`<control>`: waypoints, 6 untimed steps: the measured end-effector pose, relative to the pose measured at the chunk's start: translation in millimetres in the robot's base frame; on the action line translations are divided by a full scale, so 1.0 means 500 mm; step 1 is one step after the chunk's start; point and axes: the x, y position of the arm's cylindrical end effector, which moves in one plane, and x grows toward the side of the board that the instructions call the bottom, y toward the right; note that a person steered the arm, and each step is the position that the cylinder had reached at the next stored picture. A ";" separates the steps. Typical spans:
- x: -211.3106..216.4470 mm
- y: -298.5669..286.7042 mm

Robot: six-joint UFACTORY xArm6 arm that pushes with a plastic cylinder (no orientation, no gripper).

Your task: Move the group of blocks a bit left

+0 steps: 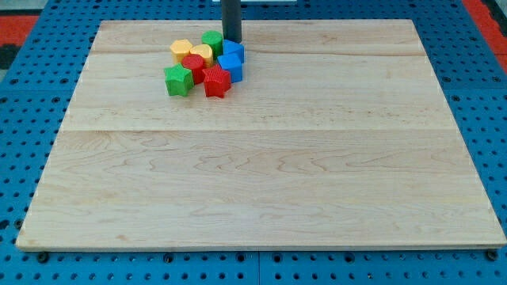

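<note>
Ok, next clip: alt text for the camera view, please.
A tight cluster of red, green, yellow and blue blocks sits near the top of a wooden board, left of centre. My tip stands at the cluster's upper right edge, beside a blue block.

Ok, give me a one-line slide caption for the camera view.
My tip sits at the top right of a tight block cluster near the wooden board's top edge.

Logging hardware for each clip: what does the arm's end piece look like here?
Only a straight, dark grey, round rod shows, coming down from the view's top. It is plain: no markings, cables or tool parts visible. My tip ends blunt, at the group's upper right by the blue blocks. The rest of the arm is out of frame.
</note>
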 end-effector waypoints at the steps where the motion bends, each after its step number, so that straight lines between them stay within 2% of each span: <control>1: -0.025 -0.056; 3: -0.015 -0.239; 6: 0.008 -0.228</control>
